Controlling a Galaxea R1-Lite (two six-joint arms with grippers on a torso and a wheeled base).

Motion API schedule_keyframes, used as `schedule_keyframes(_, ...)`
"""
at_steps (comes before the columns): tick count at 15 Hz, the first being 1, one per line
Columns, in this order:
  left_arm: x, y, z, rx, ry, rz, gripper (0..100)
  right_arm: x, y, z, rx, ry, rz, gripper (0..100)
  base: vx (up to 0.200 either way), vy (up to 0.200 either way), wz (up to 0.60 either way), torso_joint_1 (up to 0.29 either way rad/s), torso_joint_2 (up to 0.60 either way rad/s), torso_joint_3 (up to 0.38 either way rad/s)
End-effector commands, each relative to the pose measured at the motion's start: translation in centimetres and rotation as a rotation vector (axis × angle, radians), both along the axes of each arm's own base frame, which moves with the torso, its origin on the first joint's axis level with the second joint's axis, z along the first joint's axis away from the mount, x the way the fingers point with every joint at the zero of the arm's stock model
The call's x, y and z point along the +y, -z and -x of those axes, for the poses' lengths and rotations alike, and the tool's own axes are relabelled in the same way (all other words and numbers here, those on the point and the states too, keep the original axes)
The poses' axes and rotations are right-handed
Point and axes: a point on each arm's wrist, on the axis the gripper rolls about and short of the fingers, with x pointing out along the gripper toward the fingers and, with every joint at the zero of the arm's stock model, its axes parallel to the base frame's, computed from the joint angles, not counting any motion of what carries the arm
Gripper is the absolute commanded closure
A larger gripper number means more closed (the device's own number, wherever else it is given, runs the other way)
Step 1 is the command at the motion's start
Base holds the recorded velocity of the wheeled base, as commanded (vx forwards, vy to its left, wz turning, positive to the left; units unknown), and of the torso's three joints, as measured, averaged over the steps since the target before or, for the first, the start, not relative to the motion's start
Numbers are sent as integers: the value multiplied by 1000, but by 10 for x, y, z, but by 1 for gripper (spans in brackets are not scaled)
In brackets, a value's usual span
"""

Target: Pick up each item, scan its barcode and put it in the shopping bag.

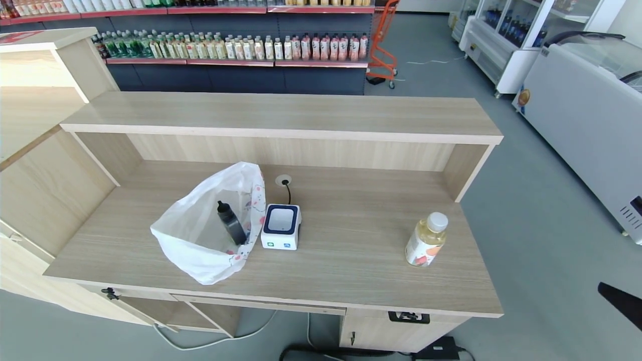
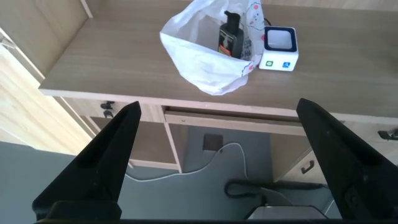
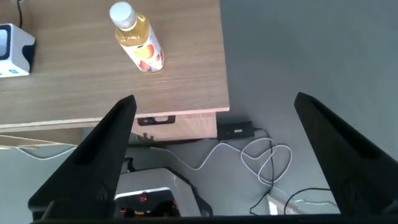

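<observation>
The white-capped bottle (image 1: 426, 240) of pale yellow drink, fruit-printed label, stands upright on the tabletop (image 1: 351, 250). The left pincer (image 2: 219, 107) and right pincer (image 3: 214, 99) are both released.

The head camera looked forward and down from above the counter (image 1: 351, 250), taking in its whole top and the store shelves (image 1: 235, 50) behind. Each wrist camera hung back off the counter's near edge, peering down between its own spread jaws. The left shared the shopping bag (image 2: 205, 68) and scanner (image 2: 280, 46) with the head view — the right, the drink bottle (image 3: 138, 38).
</observation>
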Motion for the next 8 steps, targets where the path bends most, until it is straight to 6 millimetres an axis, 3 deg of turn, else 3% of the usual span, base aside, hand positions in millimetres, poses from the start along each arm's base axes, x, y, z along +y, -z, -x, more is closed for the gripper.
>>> schedule_keyframes(1,0,0,0,0,0,0,0,-2,47,-94,304,7,-32,0,0,0,0,0,0,0)
schedule_keyframes(4,0,0,0,0,0,0,0,6,67,-107,395,-36,-28,0,0,0,0,0,0,0)
schedule_keyframes(8,0,0,0,0,0,0,0,34,97,-144,369,-155,-5,0,0,0,0,0,0,0)
